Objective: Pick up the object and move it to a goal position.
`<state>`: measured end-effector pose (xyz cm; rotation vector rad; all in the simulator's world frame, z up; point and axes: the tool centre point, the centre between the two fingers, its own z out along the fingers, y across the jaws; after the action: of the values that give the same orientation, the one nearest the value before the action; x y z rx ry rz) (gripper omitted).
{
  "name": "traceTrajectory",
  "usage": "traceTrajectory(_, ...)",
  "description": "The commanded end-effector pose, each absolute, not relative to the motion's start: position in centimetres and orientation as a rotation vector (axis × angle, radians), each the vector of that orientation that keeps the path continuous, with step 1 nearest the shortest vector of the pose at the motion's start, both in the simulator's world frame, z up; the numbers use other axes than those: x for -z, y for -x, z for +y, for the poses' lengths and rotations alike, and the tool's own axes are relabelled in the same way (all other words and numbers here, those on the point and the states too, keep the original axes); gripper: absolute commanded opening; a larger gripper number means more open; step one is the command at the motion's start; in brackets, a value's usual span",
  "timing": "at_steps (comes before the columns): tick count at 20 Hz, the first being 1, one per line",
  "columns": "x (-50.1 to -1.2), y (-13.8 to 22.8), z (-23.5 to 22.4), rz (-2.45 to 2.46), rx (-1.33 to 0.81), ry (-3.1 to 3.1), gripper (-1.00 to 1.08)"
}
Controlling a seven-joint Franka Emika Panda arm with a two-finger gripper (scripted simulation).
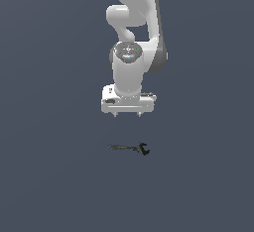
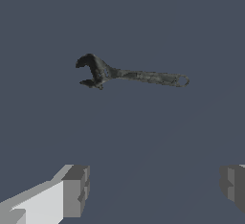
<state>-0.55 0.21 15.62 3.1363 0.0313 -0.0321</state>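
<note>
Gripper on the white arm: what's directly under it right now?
Under the open gripper is bare dark grey floor. The small dark grey-black wrench lies flat on it, nearer the camera, untouched. Nothing sits between the fingers. Nothing is covered.

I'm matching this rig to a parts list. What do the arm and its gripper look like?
The arm is glossy white with rounded links, dark grey joint seams and a grey mottled round cap. The gripper has a white boxy body; the wrist view shows blocky grey fingertips. No cables or markings visible.
</note>
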Motion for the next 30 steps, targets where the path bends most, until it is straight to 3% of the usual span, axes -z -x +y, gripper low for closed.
traceTrajectory(1,-15.6,0.5,0.2,0.031,0.032,-3.136,1.00)
traceTrajectory(30,-15.5,-1.8,1.9,0.358,-0.023,-3.094,1.00)
